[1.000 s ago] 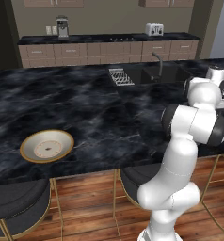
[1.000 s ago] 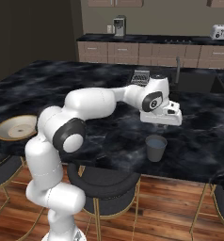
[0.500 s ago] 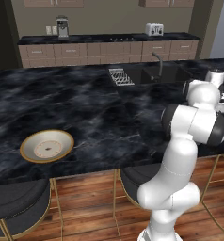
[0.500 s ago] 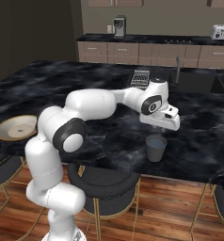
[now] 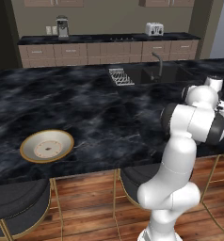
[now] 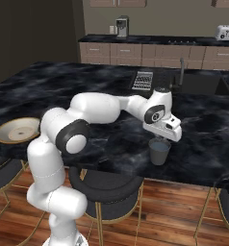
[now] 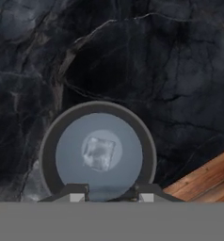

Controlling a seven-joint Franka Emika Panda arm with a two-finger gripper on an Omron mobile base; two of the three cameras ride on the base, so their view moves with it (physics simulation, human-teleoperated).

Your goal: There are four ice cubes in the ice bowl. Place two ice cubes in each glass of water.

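**Ana:** Pincer [image 6: 160, 138] sits right above the glass of water [image 6: 159, 151], near the front edge of the surface [image 6: 203, 144]. Its tips are apart.

**Ben:** Is it holding anything?

**Ana:** I cannot tell. In the hand view the two dark fingertips [image 7: 76, 192] rise at the bottom, over the near rim of the glass, and nothing shows between them.

**Ben:** What is inside the glass?

**Ana:** One ice cube [image 7: 99, 153], a pale see-through lump, lies near the middle of the water. The glass stands upright on the dark marbled surface, and a strip of wooden floor [image 7: 205, 179] shows past the edge at the lower right.

**Ben:** And the ice bowl?

**Ana:** The ice bowl [image 5: 46, 146] is well apart from the glass, far to the arm's left, near the front edge of the surface. It has a tan-gold rim and a pale inside. Something small shows at its middle, too small to tell whether it is a cube.

**Ben:** Anything else around?

**Ana:** A sink [image 5: 162, 74] with a tap and a dish rack [image 5: 121, 76] lie further back on the surface. Against the wall, a coffee machine [image 5: 62, 26] and a toaster [image 5: 154, 29] stand on the rear worktop. Round dark stools [image 6: 104, 180] sit below the front edge.
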